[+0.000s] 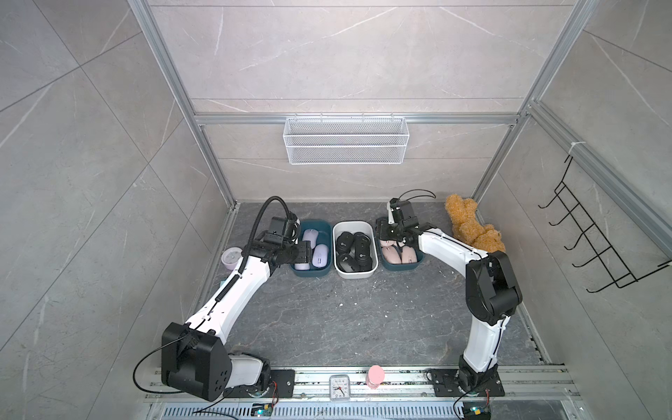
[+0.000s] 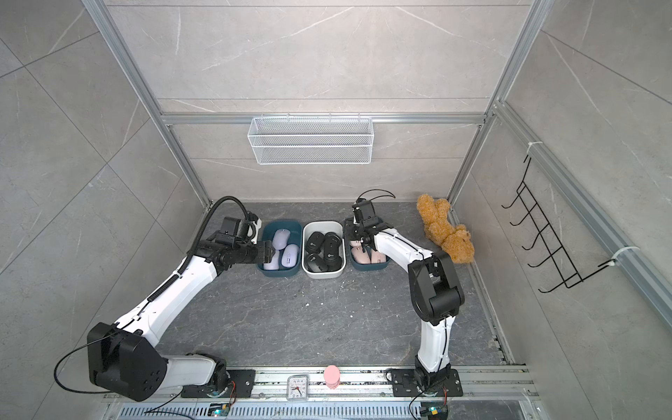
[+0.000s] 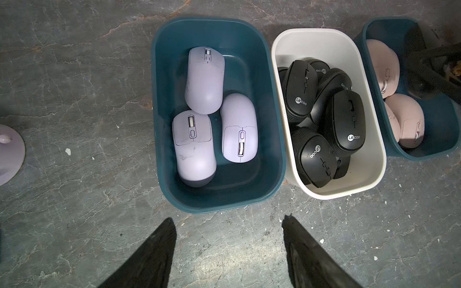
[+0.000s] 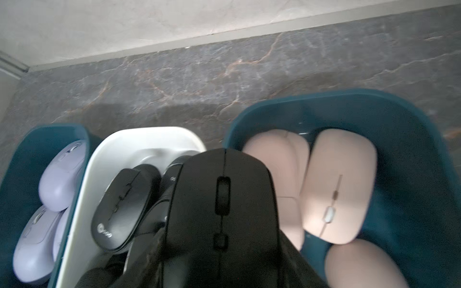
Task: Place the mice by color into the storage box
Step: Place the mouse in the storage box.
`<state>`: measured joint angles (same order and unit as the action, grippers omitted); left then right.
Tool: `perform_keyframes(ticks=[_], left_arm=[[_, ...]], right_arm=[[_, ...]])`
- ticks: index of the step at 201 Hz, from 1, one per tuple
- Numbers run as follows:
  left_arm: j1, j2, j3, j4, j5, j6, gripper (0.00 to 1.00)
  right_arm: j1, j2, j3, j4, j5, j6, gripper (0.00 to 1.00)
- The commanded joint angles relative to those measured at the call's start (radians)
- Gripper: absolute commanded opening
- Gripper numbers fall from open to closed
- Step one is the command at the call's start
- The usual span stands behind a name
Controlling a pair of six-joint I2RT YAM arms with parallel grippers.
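Teal box (image 3: 159, 99) holds lilac mice (image 3: 204, 82), white box (image 3: 324, 35) black mice (image 3: 345, 119), second teal box (image 4: 411, 149) pink mice (image 4: 336, 187). Above it, right end effector (image 1: 392, 236) grips a black mouse (image 4: 222, 212), wheel end toward the back wall (image 4: 174, 20); left end effector (image 3: 228, 224) is spread, empty.

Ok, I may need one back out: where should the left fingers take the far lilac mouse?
Best grip the far lilac mouse across its long sides near the wheel end, coming straight down. It lies flat, top up, with bare floor of the box on both sides there; its rear crowds the other two, and the walls block a sideways approach.
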<state>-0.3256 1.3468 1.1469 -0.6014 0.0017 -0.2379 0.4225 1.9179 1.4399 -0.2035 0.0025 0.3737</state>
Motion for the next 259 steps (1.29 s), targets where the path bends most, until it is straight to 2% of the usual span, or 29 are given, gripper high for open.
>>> perform_keyframes(ticks=[1, 56, 117, 150, 214, 259], left_arm=[[-0.003, -0.021, 0.002, 0.012, -0.002, 0.019, 0.7], [-0.003, -0.028, 0.004, 0.007, -0.003, 0.02, 0.7], [-0.003, -0.031, 0.005, 0.004, -0.005, 0.019, 0.7], [-0.003, -0.037, 0.005, 0.005, -0.008, 0.023, 0.7], [-0.003, -0.04, 0.007, 0.003, -0.01, 0.024, 0.7], [-0.004, -0.05, 0.007, 0.001, -0.012, 0.023, 0.7]], right_arm=[[0.052, -0.007, 0.044, 0.011, 0.0, 0.018, 0.51], [0.147, 0.097, 0.162, -0.018, 0.001, 0.043, 0.51], [0.188, 0.252, 0.339, -0.114, -0.009, 0.065, 0.53], [0.198, 0.289, 0.369, -0.135, 0.007, 0.074, 0.56], [0.204, 0.215, 0.343, -0.147, 0.016, 0.07, 0.77], [0.206, 0.102, 0.314, -0.16, 0.013, 0.04, 0.77]])
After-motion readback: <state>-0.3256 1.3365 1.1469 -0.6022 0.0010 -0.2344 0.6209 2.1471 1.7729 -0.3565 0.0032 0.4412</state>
